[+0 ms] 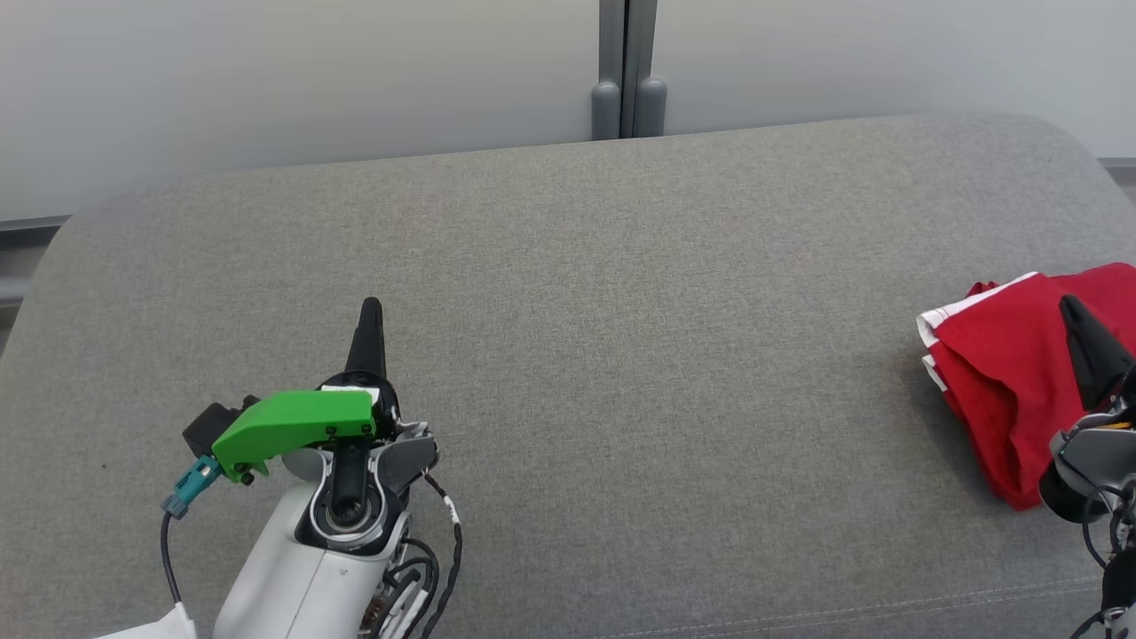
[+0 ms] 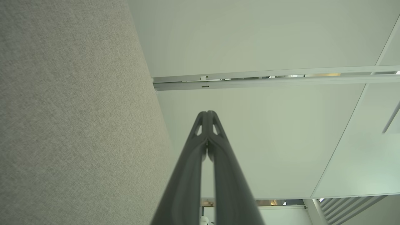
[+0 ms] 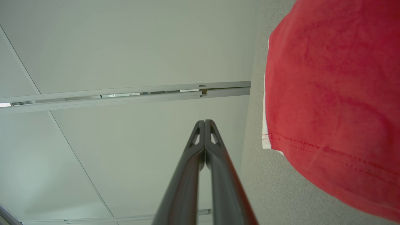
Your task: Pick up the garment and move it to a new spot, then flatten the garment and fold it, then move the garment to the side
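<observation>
The garment [image 1: 1012,373] is red with white trim and lies folded in a compact pile at the right edge of the grey upholstered surface [image 1: 621,355]. My right gripper [image 1: 1069,303] rises in front of it, shut and empty, its dark fingers overlapping the cloth in the head view. In the right wrist view the garment [image 3: 331,93] fills the right side, beside the shut gripper [image 3: 205,121], which holds nothing. My left gripper [image 1: 370,306] stands at the lower left over bare fabric, shut and empty, far from the garment. Its fingertips [image 2: 207,112] meet in the left wrist view.
A pale wall [image 1: 266,80] with a grey vertical post [image 1: 628,71] runs behind the grey surface. A green block [image 1: 297,426] and dark cables sit on my left wrist. The surface's rounded far corners drop off at left and right.
</observation>
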